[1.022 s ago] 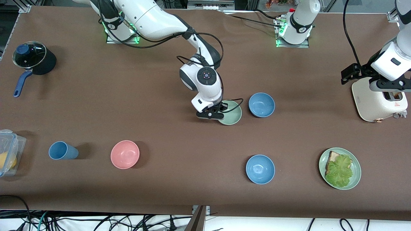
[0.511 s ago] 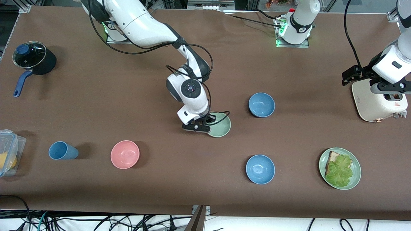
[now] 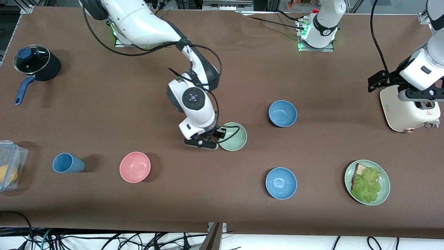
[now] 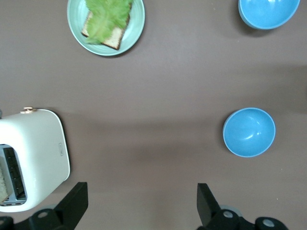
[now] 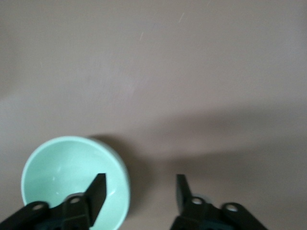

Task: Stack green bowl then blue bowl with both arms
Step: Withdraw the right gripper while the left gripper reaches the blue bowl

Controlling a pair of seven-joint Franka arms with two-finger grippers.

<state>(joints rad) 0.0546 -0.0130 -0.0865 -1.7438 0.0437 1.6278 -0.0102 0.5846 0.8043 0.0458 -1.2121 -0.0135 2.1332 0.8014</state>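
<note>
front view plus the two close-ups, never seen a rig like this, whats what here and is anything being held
These are two white robot arms bolted to a brown table, each ending in a black two-finger gripper. The wide picture comes from a high camera facing them. Each of the other two comes from a camera on one arm's wrist, looking down past its fingers.

On the table are a green bowl, a blue bowl, a brighter blue bowl nearer the camera, a pink bowl, a blue cup, a lidded pot, a toaster and a plate of toast and lettuce.

Nothing is clamped. The right gripper is open, its fingers raised above the green bowl's rim. The left gripper waits open above the table beside the toaster.
</note>
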